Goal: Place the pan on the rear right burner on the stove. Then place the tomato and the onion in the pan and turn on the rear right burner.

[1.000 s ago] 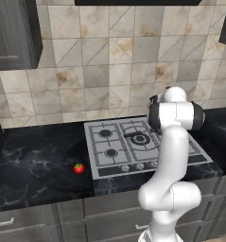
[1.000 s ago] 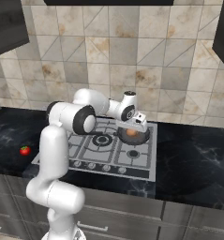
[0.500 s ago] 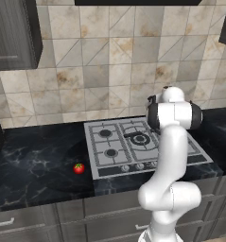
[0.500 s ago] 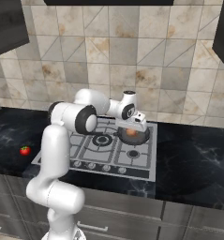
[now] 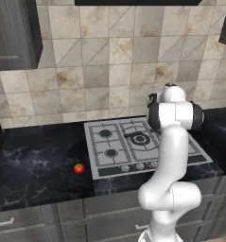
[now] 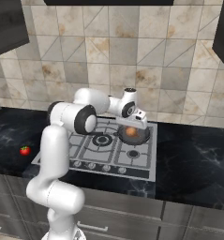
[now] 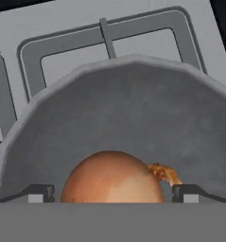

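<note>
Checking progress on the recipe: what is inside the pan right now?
The onion sits in the pan, between the pincer tips. The tomato lies on the counter. The pan floor beneath the onion is covered.

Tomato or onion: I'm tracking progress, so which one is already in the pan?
The onion, brownish-orange, sits in the pan between the fingers. The red tomato lies on the counter.

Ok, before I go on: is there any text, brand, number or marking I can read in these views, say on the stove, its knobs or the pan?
No readable text in any view.
Stove: plain silver-grey surface, no brand or lettering visible.
Knobs: too small to show any markings.
Pan: plain grey inside, no label; the onion lies in it between the fingertips of the gripper.
Tomato, counter and wall tiles: no writing.
</note>
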Tool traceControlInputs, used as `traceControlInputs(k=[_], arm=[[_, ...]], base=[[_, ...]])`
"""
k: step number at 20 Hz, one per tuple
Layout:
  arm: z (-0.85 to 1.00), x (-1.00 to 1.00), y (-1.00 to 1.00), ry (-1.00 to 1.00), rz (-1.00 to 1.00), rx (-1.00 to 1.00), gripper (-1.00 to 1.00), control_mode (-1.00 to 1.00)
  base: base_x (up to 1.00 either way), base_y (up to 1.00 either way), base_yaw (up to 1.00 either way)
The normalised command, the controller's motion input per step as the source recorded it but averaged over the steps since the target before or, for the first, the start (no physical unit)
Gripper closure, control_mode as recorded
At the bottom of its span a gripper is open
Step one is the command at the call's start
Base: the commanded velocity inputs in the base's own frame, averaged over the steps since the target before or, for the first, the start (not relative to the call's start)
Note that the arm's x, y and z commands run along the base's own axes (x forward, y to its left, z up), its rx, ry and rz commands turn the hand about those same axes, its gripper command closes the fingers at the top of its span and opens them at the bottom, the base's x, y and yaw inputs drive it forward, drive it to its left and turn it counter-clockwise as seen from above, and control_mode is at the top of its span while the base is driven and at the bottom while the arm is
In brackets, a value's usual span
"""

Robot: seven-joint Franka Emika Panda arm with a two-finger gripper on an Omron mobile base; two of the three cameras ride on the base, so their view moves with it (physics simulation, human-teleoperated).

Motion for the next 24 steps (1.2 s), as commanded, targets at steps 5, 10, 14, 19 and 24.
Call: traceControlInputs(k=[5, 10, 14, 19, 24], arm=[[0.18, -0.15, 0.0, -0.12, 0.0, 0.0, -1.0, -1.0], [0.36, -0.25, 0.0, -0.15, -0.01, 0.0, -1.0, -1.0], [0.39, -0.21, 0.06, -0.12, -0.04, 0.0, -1.0, -1.0], [0.41, -0.21, 0.13, -0.09, -0.05, 0.0, -1.0, -1.0], [0.52, -0.23, 0.23, -0.04, -0.07, 0.0, -1.0, -1.0]], base=[[0.0, 0.0, 0.0], [0.0, 0.0, 0.0], [0.0, 0.0, 0.0], [0.0, 0.0, 0.0], [0.0, 0.0, 0.0]])
